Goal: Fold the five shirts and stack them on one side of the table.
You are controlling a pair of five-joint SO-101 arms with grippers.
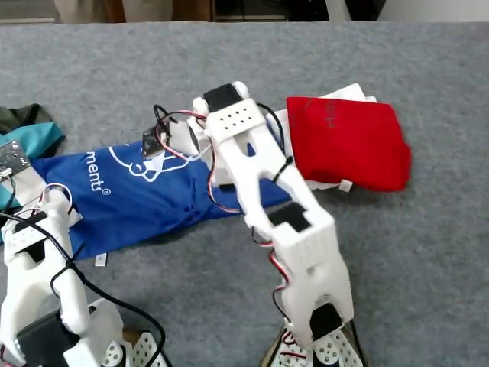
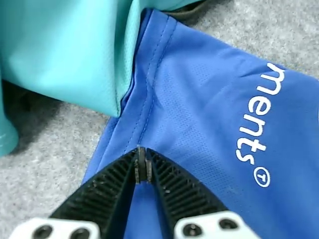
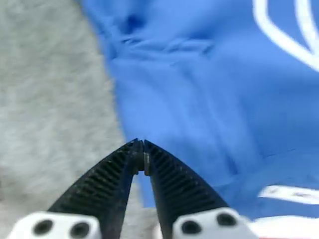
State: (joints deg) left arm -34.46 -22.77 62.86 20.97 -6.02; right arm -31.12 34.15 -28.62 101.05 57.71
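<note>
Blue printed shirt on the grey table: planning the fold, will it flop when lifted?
Probably floppy: the blue printed shirt lies creased and bunched on the grey felt-covered table. Likely light, since its fabric looks thin and fine-meshed.

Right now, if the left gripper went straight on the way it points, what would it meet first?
The blue shirt, near its seam: the left gripper, shut, points onto that fabric. Whether the tips already touch it is unclear.

A long blue fabric shirt with white print [image 1: 130, 195] is spread across the grey felt table [image 1: 428, 252]. A folded red fabric shirt [image 1: 348, 141] is laid on folded white cloth [image 1: 353, 92].
</note>
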